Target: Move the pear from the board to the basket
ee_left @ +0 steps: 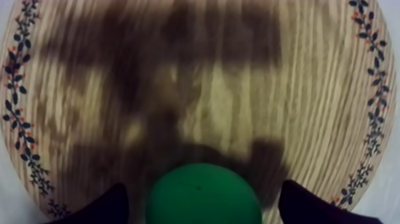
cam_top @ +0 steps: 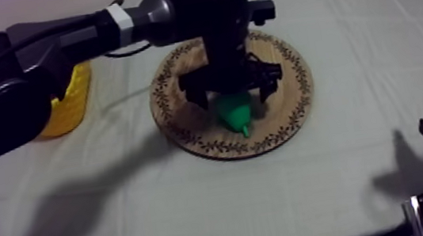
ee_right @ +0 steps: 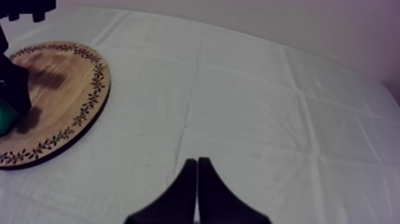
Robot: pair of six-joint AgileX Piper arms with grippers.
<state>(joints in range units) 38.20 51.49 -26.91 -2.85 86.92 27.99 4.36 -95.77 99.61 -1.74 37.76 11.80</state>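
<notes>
Pear (cam_top: pixel 234 114): green, lying on wooden board (cam_top: pixel 297 107), slightly toward board's near rim, narrow end pointing to near edge of desk (cam_top: pixel 195 202). Left hand (cam_top: pixel 232 99): low over board, fingers (ee_left: pixel 110 207) spread, one each side of pear, gaps showing. Right hand (ee_right: pixel 197 192): fingers pressed together, by desk's right edge. Yellow basket (cam_top: pixel 72 104): near desk's left edge, apart from board.

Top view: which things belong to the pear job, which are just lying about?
Job: green toy pear, round wooden board with patterned rim, yellow basket, left gripper open either side of the pear.
Idle: right gripper, shut, over grey-white cloth.
</notes>
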